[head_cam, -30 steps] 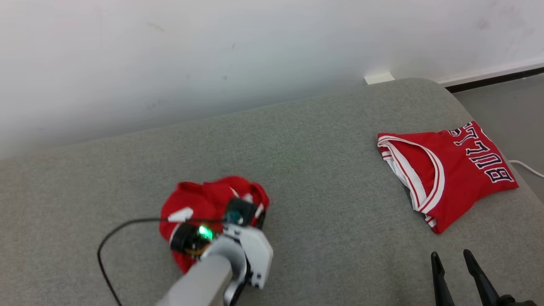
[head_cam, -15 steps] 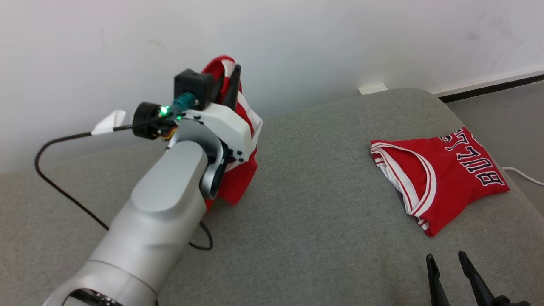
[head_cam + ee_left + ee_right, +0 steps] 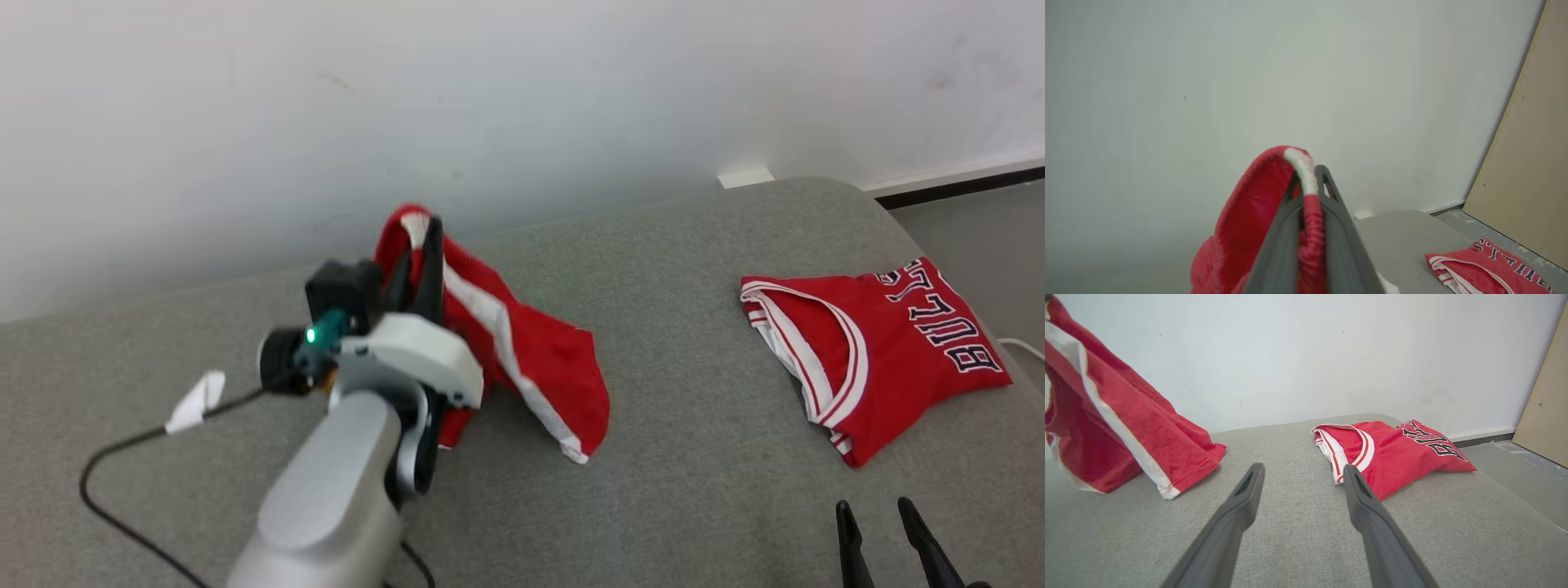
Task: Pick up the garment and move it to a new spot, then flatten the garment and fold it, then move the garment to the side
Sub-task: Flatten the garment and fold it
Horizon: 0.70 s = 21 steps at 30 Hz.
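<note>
Near right edge: right pincer (image 3: 875, 510) hovers empty, jaws apart, over the grey padded surface (image 3: 653, 474).
Near left: pale forearm (image 3: 326, 506); a black cable (image 3: 106, 482) with a white tag (image 3: 194, 403) trails across the padding.
Left pincer (image 3: 418, 241): raised, clamped on a gathered edge of the garment (image 3: 539, 359).
Garment: red with a white stripe, hanging from that grip left of centre, its lower hem lying on the padding.
Right side: folded red jersey (image 3: 890, 351) with dark lettering lies flat, well apart from the garment.
Surface: grey woven fabric, rounded far-right corner.
Room: off-white wall (image 3: 490, 98) close behind; dark baseboard (image 3: 955, 181); grey floor (image 3: 980, 220); tan panel (image 3: 1527, 163) far right.
</note>
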Motion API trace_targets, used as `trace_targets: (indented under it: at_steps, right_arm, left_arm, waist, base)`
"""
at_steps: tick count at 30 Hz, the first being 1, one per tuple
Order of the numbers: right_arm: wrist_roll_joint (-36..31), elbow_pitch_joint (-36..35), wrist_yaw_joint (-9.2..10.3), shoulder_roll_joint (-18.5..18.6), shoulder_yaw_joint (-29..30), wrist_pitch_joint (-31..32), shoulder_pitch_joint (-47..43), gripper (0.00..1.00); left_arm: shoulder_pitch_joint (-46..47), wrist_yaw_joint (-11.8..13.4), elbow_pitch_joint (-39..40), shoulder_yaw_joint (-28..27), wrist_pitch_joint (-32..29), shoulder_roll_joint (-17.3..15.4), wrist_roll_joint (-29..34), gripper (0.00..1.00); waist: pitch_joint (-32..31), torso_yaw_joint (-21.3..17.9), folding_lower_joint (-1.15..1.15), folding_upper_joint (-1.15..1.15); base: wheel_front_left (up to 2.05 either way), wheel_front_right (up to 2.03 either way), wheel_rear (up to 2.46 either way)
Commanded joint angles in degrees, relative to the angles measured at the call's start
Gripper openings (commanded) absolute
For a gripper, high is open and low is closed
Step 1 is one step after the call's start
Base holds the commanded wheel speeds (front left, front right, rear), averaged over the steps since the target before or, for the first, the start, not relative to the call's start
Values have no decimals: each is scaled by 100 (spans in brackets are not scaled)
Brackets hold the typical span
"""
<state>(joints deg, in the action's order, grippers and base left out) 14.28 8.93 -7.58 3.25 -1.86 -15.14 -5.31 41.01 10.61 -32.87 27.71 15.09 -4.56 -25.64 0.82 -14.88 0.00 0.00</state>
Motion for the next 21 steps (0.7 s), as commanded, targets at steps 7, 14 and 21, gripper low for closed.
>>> trace_targets:
  at_steps: [7, 14, 21]
  right_arm:
    - [16, 3, 17, -12, 114, 4, -174, 100]
    - [-24, -26, 17, -9, 53, 4, -198, 100]
    - [-24, -44, 17, 48, 87, 4, -291, 100]
  left_arm:
    - [-1894, -243, 584, -102, 5, 89, 280, 0]
    - [-3124, -382, 715, -298, 5, -78, 571, 0]
    - [-3923, -438, 918, -866, 4, -106, 654, 0]
  waist:
    - [-24, 517, 0, 0]
    - [-63, 946, 0, 0]
    - [-146, 1162, 0, 0]
  base:
    - [0, 0, 0]
    - [0, 0, 0]
    - [0, 0, 0]
